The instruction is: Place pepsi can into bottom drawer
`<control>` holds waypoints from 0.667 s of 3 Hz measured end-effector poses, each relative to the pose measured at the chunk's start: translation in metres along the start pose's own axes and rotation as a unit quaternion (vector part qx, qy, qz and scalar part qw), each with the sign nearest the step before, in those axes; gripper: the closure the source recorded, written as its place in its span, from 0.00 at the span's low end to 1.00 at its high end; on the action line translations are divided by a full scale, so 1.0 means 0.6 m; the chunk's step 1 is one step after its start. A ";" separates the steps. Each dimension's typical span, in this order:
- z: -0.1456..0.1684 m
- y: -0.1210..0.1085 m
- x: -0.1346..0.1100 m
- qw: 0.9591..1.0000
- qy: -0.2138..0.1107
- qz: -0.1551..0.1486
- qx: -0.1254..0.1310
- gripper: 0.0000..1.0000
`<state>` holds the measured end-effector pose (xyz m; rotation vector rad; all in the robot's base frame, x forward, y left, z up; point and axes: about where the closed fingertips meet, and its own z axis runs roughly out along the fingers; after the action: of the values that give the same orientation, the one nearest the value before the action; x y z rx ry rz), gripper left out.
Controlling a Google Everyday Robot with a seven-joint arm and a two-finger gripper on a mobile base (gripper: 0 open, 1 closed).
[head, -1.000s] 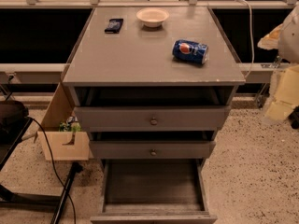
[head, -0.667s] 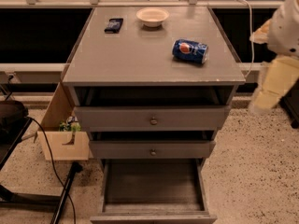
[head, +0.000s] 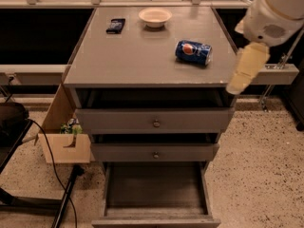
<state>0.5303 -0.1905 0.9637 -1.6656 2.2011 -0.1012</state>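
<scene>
- Hanging beside the cabinet top's [head: 133, 61] right front corner, the gripper [head: 237, 83] points down; it is open.
- Pepsi can [head: 193, 52]: on its side on the cabinet top, apart from the gripper.
- Bottom drawer [head: 155, 212]: pulled out.
- We log the arm [head: 275, 13] as shifted left since a second ago.

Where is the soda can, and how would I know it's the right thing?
Look at the grey cabinet top: the can lies on its side near the right edge, with the gripper hanging just past that edge. It is blue with a logo, unlike the white bowl and black device farther back.
</scene>
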 end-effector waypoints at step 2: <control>0.052 -0.073 -0.044 1.000 -0.010 0.009 0.017 0.00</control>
<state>0.5869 -0.1734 0.9539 -1.6218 2.1866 -0.1160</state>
